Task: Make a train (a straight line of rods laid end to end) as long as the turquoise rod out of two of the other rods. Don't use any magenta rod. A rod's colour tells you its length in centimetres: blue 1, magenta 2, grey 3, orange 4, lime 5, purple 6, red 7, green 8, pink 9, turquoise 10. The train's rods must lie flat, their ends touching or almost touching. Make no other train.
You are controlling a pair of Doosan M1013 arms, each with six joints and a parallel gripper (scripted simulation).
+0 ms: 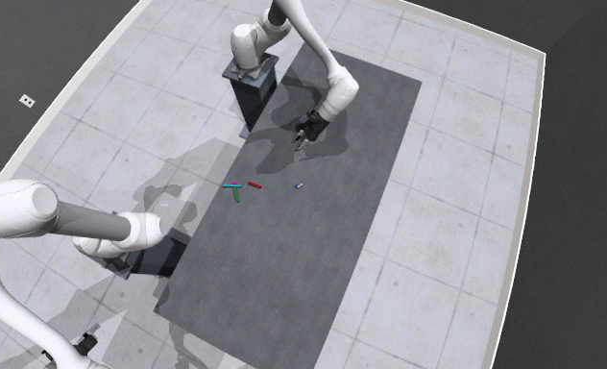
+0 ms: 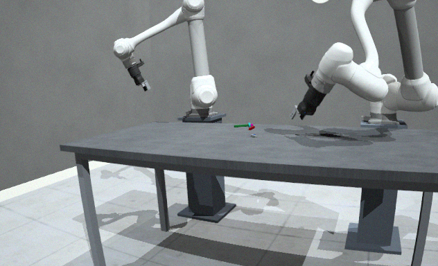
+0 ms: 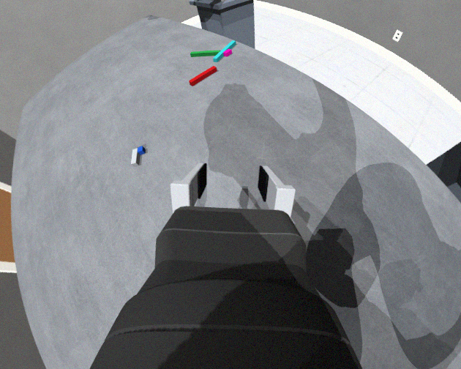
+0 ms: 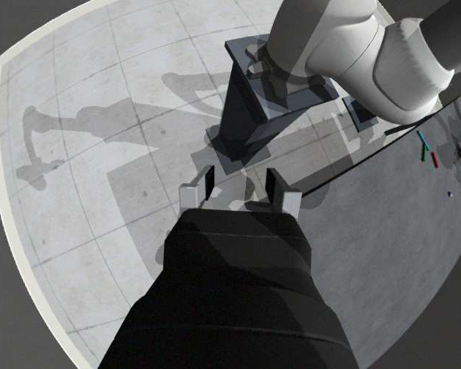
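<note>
"Red [image 1: 254, 184] [image 2: 251, 128] [image 3: 203, 75] [image 4: 435, 159] lay where?"

"From above, at turquoise's [image 1: 228, 185] [image 2: 249, 125] [image 3: 225, 50] [image 4: 421, 136] three o'clock, apart. Grey [image 1: 300, 184] [image 2: 254, 136] [image 3: 135, 156] [image 4: 451, 194] lay farther that way."

"Grippers?"

"Left gripper [image 1: 298, 144] [image 2: 297, 117] [image 3: 233, 182] and right gripper [image 1: 93, 330] [image 2: 145, 88] [image 4: 240, 177] both had fingers spread, holding nothing."

Turquoise rod [image 1: 232, 185] [image 3: 224, 50] [image 4: 422, 140] seemingly blocks access to the magenta rod [image 1: 234, 184] [image 3: 227, 53].

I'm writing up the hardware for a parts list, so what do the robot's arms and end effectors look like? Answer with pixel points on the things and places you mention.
Both arms are smooth and white with rounded joints, and each has a grey tubular link. The left end effector [image 1: 300, 142] [image 2: 297, 115] [image 3: 233, 175] and right end effector [image 1: 93, 330] [image 2: 145, 85] [image 4: 240, 177] match: black body, two pale grey fingers, black inner pads.
</note>
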